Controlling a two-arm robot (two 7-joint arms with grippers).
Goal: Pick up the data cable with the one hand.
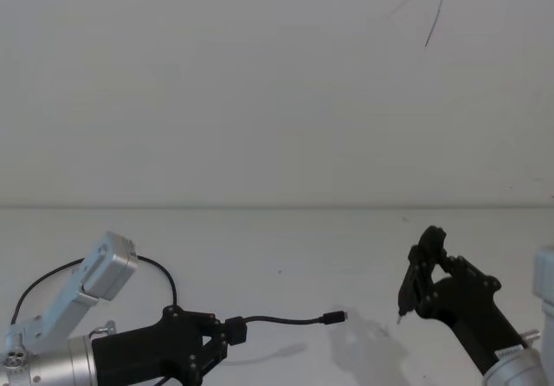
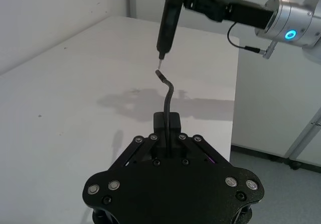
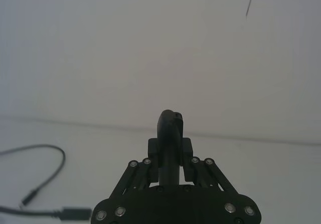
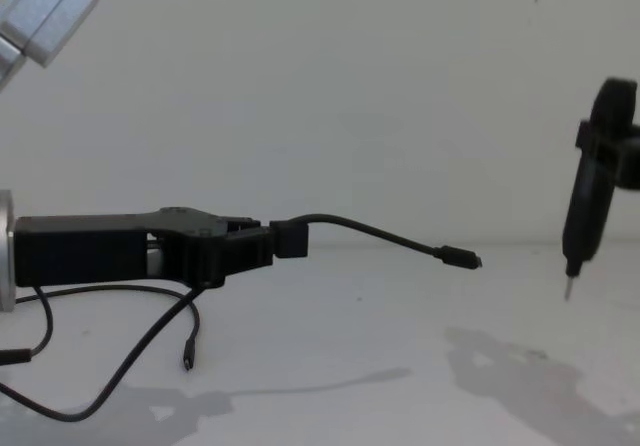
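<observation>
The left gripper (image 1: 227, 332) reaches in from the left above the table (image 1: 286, 256), closed on the cord of the data cable (image 4: 370, 232) a little behind one plug. The cable's short free end juts out to the right toward the pen-shaped tool (image 4: 588, 216), which hangs upright in the right gripper (image 1: 421, 275), tip down, clear of the table. The rest of the cable droops below the left gripper.

Two hands — left hand (image 1: 227, 338), right hand (image 1: 417, 273) — one data cable (image 4: 375, 234), one pen-shaped tool (image 4: 590, 206)
</observation>
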